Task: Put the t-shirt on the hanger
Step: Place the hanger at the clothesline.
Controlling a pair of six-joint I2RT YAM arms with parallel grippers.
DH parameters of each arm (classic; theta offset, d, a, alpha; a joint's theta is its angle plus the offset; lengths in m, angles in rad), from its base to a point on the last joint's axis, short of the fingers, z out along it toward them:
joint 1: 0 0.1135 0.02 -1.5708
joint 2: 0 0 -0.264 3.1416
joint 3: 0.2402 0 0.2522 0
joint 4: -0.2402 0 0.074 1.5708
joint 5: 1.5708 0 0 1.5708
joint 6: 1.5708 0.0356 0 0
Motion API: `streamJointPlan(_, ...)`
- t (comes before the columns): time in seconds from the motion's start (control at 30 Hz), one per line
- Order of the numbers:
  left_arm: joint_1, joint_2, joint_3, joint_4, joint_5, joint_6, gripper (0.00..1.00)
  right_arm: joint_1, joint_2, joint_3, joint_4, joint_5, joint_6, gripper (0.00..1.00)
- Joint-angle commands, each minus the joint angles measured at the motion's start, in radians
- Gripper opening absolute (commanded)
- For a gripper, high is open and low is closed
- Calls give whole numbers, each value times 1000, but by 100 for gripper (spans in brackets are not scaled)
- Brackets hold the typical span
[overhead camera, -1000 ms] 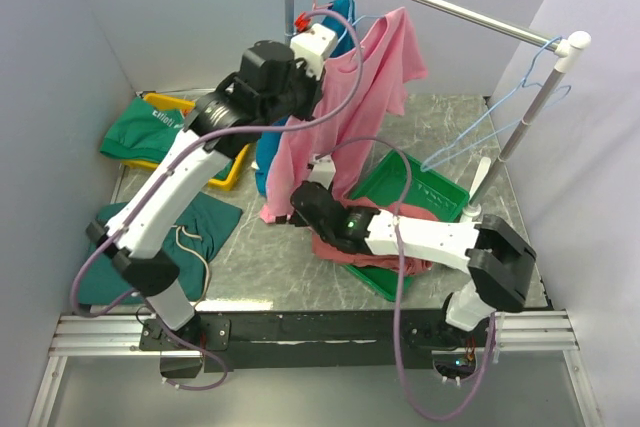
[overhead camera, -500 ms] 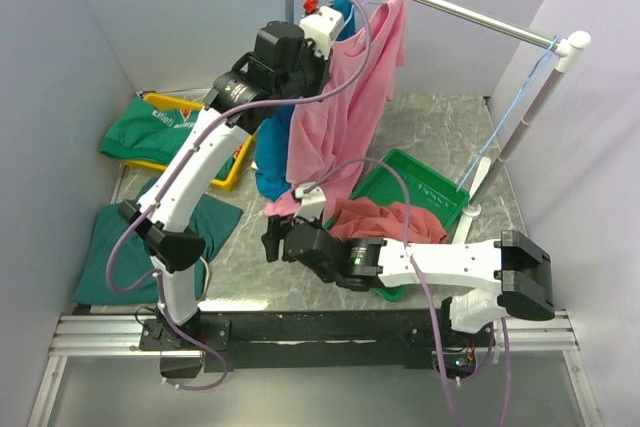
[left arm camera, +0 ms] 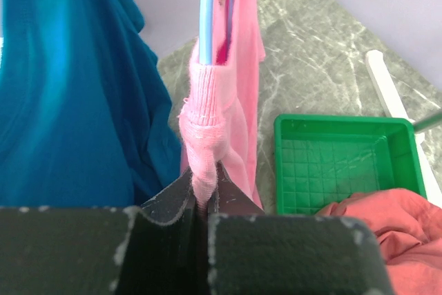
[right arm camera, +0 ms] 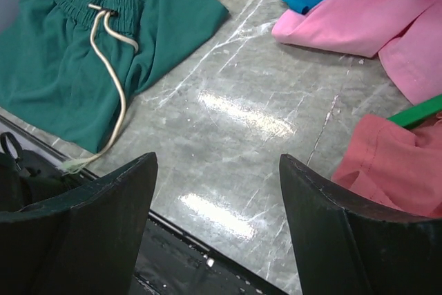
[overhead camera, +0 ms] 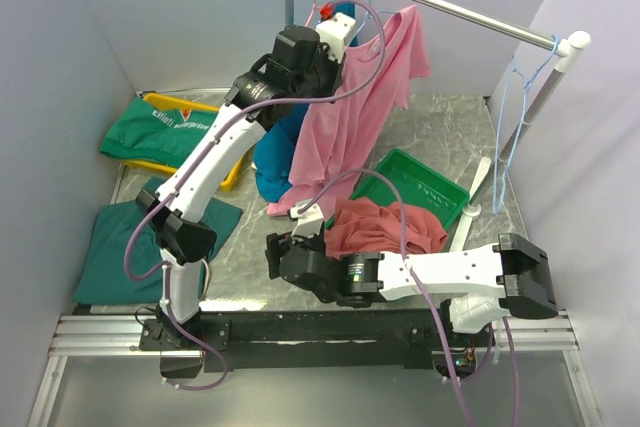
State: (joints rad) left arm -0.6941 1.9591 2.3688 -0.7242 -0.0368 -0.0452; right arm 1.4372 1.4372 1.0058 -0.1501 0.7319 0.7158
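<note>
Found the left gripper [left arm camera: 204,195] closed hard, jaws pinched on a rolled fold of the bright bubblegum-pink cotton t-shirt [left arm camera: 238,101], with the knitted edge bunched between the black fingers [left arm camera: 169,205]. Saw a thin light-blue wire hanger [left arm camera: 207,5] rising straight out of that fold, wrapped by the pink cloth at its lower end. Could not tell from the wrist view how far the wire reached inside the garment. Noted a teal-blue shirt [left arm camera: 62,101] hanging just beside the grip on the left, touching the pink cloth. From above, placed this gripper high up near the white metal rail [overhead camera: 450,9], with the t-shirt draped down from there and its lower end resting on the grey marbled table [right arm camera: 242,122]. Made out a square green plastic tray [left arm camera: 338,157] below and to the right, holding a crumpled dusty rose-red garment [overhead camera: 385,227] spilling over its near edge. Found the right gripper [right arm camera: 217,170] low over the table, jaws spread wide with nothing between them. Saw bare tabletop beneath it, the pink hem and a bit of teal cloth ahead, the rose-red garment off to one side. Spotted dark green drawstring shorts [right arm camera: 76,53] lying flat on the other side, their pale cord trailing toward the table edge. Farther out, noted a yellow tray [overhead camera: 235,172] under another green garment at the far left.
</note>
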Motion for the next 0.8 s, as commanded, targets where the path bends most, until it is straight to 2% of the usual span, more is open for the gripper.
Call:
streamJointPlan(0.0,1,-48,-17,152,52,2,11,12,-43,-15,-11,69,11,79)
streamJointPlan(0.03,2,-52,-25,158,60,1,13,12,-40,-16,-16,69,13,79)
streamJointPlan(0.1,2,-69,-37,170,78,-1,25,14,-38,-19,-19,72,19,80)
streamJointPlan(0.13,2,-74,-40,174,81,-4,33,14,-35,-21,-19,70,20,80)
streamJointPlan(0.17,1,-86,-43,177,84,-4,48,12,-34,-21,-17,70,20,80)
streamJointPlan(0.23,1,-106,-63,198,103,-7,60,14,-32,-22,-20,67,22,81)
streamJointPlan(0.27,1,-132,-72,207,109,-10,71,14,-34,-22,-20,69,22,81)
streamJointPlan(0.33,2,-167,-111,238,117,-31,82,15,-35,-19,-28,73,19,81)
streamJointPlan(0.37,1,-208,-124,247,121,-39,96,14,-38,-18,-29,77,16,82)
streamJointPlan(0.53,1,-348,-253,236,121,-129,97,14,-61,-12,-55,83,4,87)
streamJointPlan(0.7,1,-629,-622,319,101,-196,96,12,-118,-50,-74,104,7,96)
streamJointPlan(0.77,1,-721,-706,319,106,-237,96,12,-167,-70,-82,112,10,99)
